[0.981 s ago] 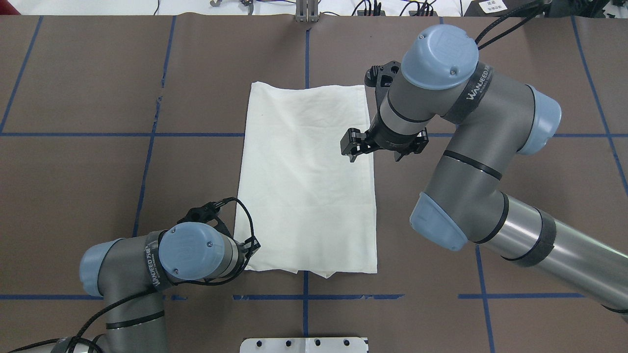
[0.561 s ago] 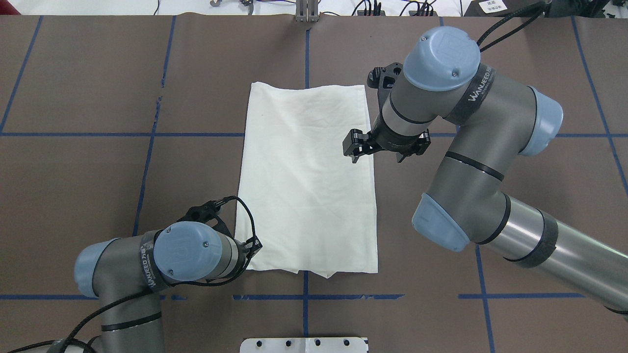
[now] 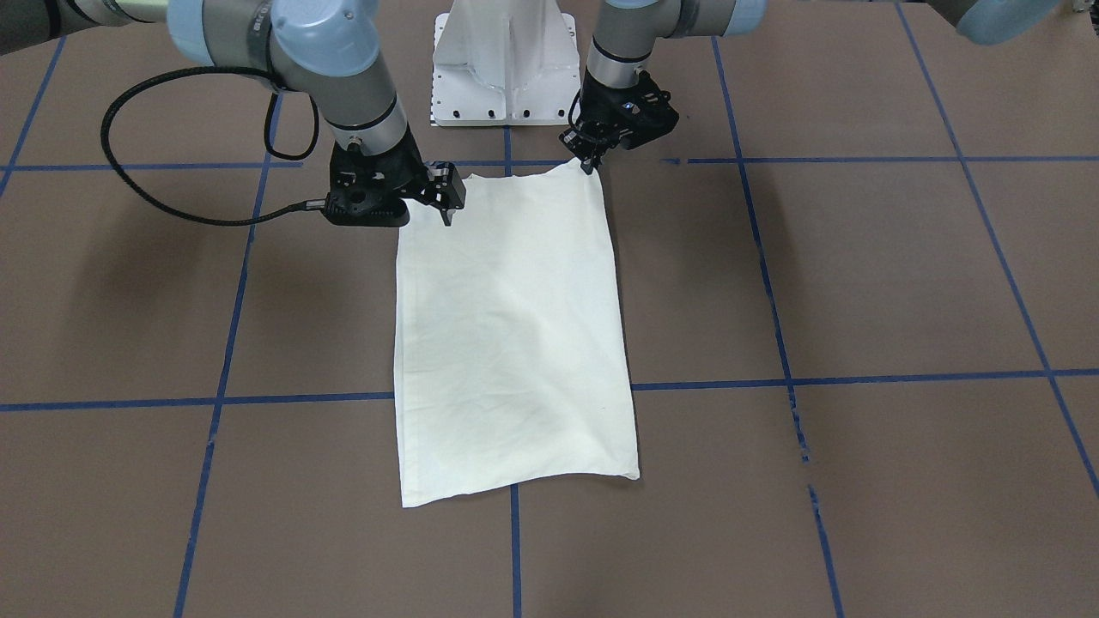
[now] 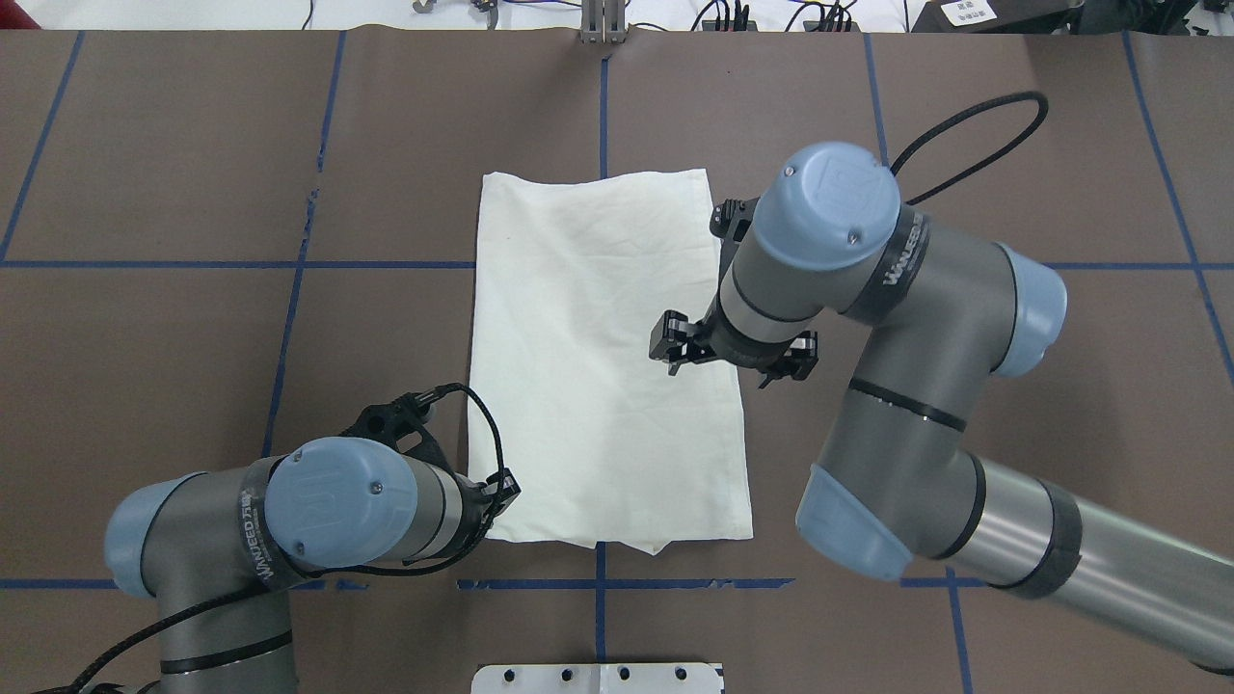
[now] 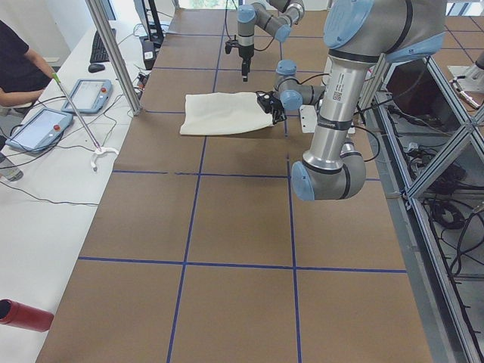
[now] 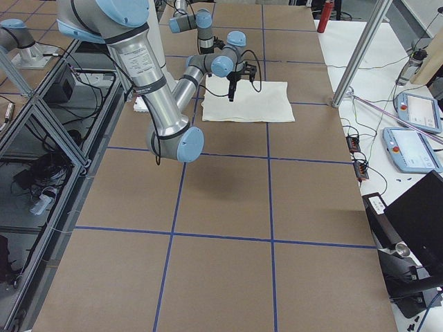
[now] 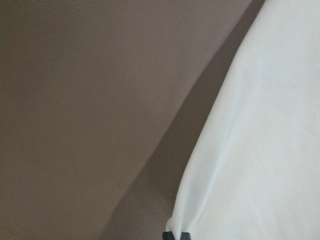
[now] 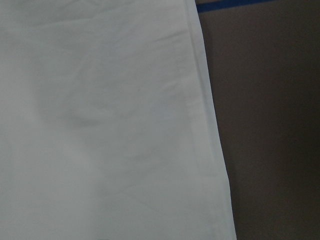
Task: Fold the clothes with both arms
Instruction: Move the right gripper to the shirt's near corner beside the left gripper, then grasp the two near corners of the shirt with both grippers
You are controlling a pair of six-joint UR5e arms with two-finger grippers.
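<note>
From across the table, the cream-white shirt (image 3: 506,343) lay flat as a long folded rectangle, plain side up. It rested on the brown paper-covered table (image 3: 859,275), which was crossed by blue tape lines (image 3: 730,384). My left jaws, at the end of my grey left arm (image 3: 627,51), met the shirt's corner nearest the white pedestal base (image 3: 506,60), on that view's right. My right jaws, below my grey right arm (image 3: 343,77), hung near the other corner of that end.

From overhead, the shirt (image 4: 598,357) sat in the table's middle. My left jaws were at its near left corner, half hidden under my left arm (image 4: 328,501). My right jaws hung over its right edge, about halfway along, under my right arm (image 4: 829,251).

From the left end, the shirt (image 5: 223,113) lay far up the table, with my left arm (image 5: 333,128) near and my right arm (image 5: 246,26) beyond. A person (image 5: 23,76) showed at the view's left edge.

From the right end, my right arm (image 6: 159,104) pointed its jaws straight down over the shirt (image 6: 249,100).

My left wrist camera saw the shirt (image 7: 260,150) gathered into my black fingertips (image 7: 175,235), so my left jaws were clamped on its edge.

My right wrist camera saw only the shirt's hemmed edge (image 8: 100,125), the table (image 8: 275,125) and a strip of tape (image 8: 225,4). My right jaws stood wide open.
</note>
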